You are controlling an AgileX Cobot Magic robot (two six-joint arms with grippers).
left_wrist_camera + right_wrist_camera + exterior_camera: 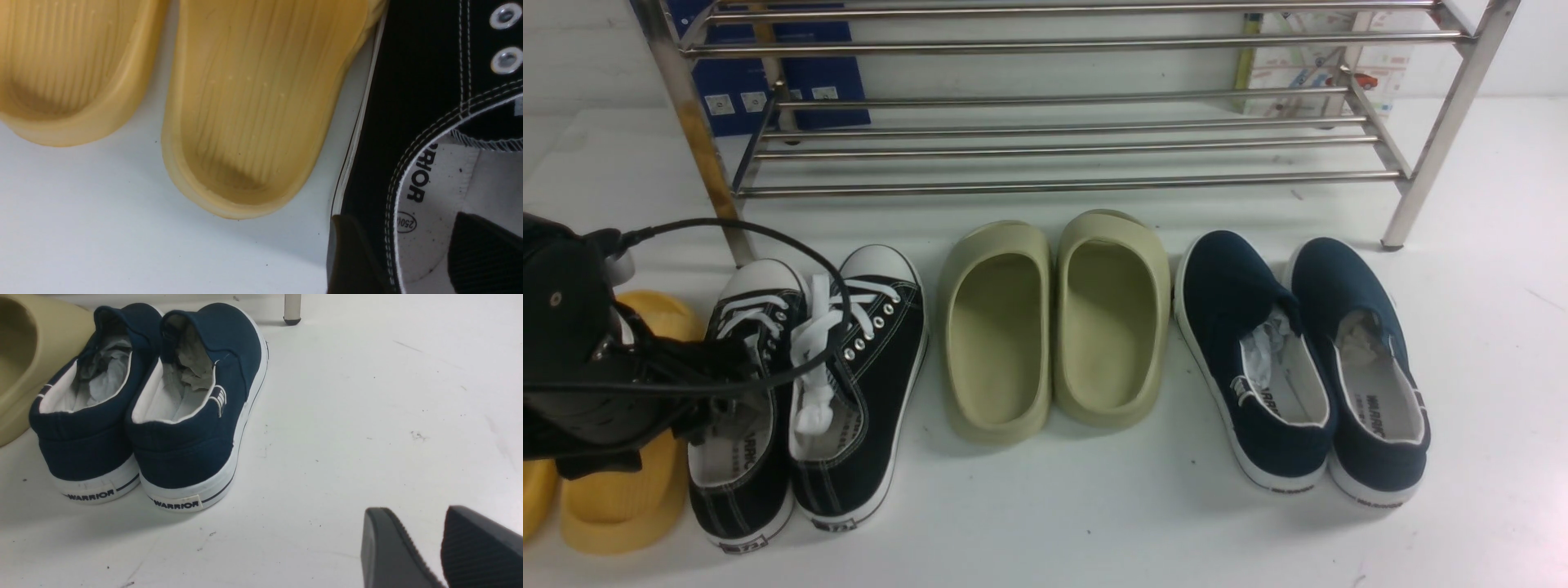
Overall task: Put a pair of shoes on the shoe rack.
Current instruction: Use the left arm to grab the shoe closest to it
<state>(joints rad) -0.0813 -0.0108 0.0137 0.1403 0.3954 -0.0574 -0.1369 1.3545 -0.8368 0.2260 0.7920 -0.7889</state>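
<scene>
Left jaws: spread astride side wall of left black sneaker (412, 102), one finger (486, 253) inside it | right jaws: parted, holding nothing, over bench (367, 396), near navy slip-ons (163, 408)

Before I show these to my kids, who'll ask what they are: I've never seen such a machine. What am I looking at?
It is a robot with two arms, each ending in a two-finger gripper. The wide picture looks forward from between the arms. The other two come from a camera on each wrist. On the white surface, in front of a steel rack, four pairs stand in a row: yellow slippers, black sneakers, green clogs and navy slip-ons. The left gripper is open, astride one sneaker's side wall, and does not seem clamped on it. The right gripper hangs open over bare surface near the slip-ons. Nothing is held.
</scene>
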